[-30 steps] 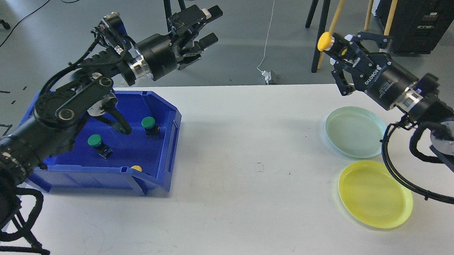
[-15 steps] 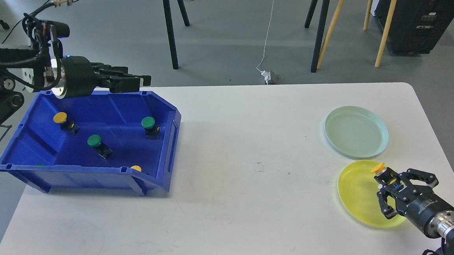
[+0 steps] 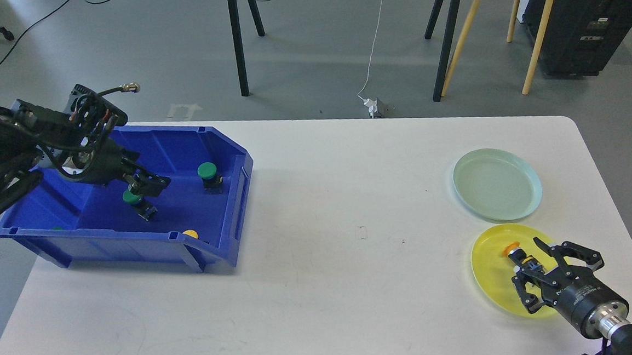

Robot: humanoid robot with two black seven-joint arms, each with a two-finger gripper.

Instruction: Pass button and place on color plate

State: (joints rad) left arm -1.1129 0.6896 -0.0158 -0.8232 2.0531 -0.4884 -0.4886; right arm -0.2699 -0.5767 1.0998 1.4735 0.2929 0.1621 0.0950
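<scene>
grey floor [image 3: 308, 46], white table [image 3: 325, 243], black stand legs [image 3: 242, 39], wooden poles [image 3: 532, 27], black cabinet [image 3: 586, 13]

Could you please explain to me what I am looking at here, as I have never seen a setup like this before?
This is one picture taken from a humanoid robot's own head, looking forward and down at a white table. The two black arms are the robot's own, each ending in a two-finger gripper.

On the left stands a blue bin holding push buttons: two green ones and a yellow one that peeks over the front wall. The left gripper reaches into the bin at a green button; whether it grips it I cannot tell.

On the right lie two plates, a pale green plate and a yellow plate. A yellow button lies on the yellow plate, and the right gripper sits open around it.
</scene>
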